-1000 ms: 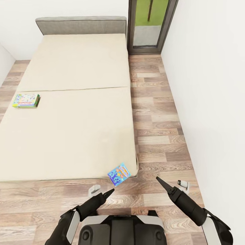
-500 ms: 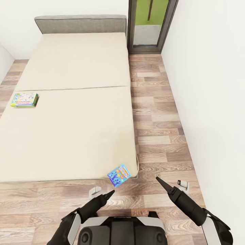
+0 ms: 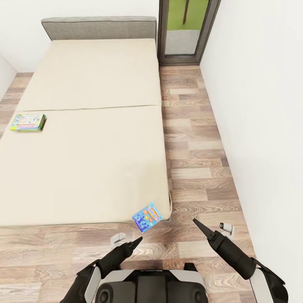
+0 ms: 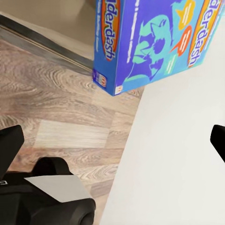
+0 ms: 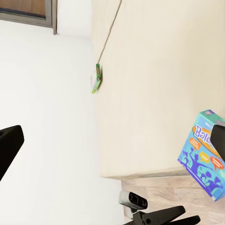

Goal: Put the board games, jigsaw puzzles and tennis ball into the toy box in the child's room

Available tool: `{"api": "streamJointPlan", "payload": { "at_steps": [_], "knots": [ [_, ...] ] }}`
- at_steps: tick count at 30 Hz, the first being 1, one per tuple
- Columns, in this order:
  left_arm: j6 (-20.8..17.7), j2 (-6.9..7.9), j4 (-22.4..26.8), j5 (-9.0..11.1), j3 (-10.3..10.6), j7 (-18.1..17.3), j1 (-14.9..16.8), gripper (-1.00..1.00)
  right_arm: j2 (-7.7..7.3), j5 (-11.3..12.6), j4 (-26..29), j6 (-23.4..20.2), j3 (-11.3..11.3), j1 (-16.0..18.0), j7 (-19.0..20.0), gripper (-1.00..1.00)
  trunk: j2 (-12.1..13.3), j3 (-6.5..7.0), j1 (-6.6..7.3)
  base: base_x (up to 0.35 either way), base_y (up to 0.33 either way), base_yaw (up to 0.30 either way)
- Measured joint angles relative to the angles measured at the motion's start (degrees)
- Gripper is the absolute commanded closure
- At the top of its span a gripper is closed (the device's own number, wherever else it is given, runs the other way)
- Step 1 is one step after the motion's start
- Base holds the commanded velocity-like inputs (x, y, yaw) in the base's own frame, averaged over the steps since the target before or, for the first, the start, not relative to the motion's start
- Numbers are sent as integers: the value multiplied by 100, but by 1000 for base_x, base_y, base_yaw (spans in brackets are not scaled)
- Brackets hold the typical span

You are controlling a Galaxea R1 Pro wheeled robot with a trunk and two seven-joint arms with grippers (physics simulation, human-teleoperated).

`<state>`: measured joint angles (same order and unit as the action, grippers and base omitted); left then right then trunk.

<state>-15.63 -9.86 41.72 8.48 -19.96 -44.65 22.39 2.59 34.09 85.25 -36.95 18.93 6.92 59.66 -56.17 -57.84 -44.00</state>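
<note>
Head camera first: the bed (image 3: 84, 126) runs away from the robot, cream mattress on a grey frame, with wood-plank floor (image 3: 193, 139) along its right side and in front. A blue board game (image 3: 147, 217) sits at the bed's near right corner, tilted and overhanging the edge, its long axis running diagonally up toward the right. It lies just ahead of the left gripper (image 3: 135, 241), slightly to that gripper's right, and well to the left of the right gripper (image 3: 198, 224), so the left arm is judged the nearer and the likelier one for the pickup. A second board game (image 3: 28, 122), green-edged, lies flat near the bed's far left edge, well apart from both arms. In this view each gripper reads as a dark point; how wide either one stands cannot be told from here.

Left wrist camera: the blue box (image 4: 154, 40) hangs close ahead, lettering partly legible as "derdash", one corner pointing down over the floor. Two dark fingertips (image 4: 9, 145) sit at opposite edges of the picture, spread wide, with nothing between them and nothing touched.

Right wrist camera: the blue box (image 5: 204, 154) shows beside the mattress edge, the green-edged game (image 5: 97, 78) far up the bed. This gripper's fingertips (image 5: 9, 145) also stand wide apart, holding nothing.
</note>
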Motion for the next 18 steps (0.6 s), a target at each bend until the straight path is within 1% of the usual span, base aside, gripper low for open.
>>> {"api": "streamJointPlan", "payload": {
  "at_steps": [15, 18],
  "knots": [
    [18, 9, -7, -1, 0, -26, 0, -100, 0, 0, 0, 0, 1, 0, -5, -100, -602, -269, -330, 0, 0, 0],
    [19, 8, -8, 0, 0, -34, 0, -100, 0, 0, -2, 0, -2, 0, -6, -100, -603, -270, -330, 0, 0, 0]
  ]
}}
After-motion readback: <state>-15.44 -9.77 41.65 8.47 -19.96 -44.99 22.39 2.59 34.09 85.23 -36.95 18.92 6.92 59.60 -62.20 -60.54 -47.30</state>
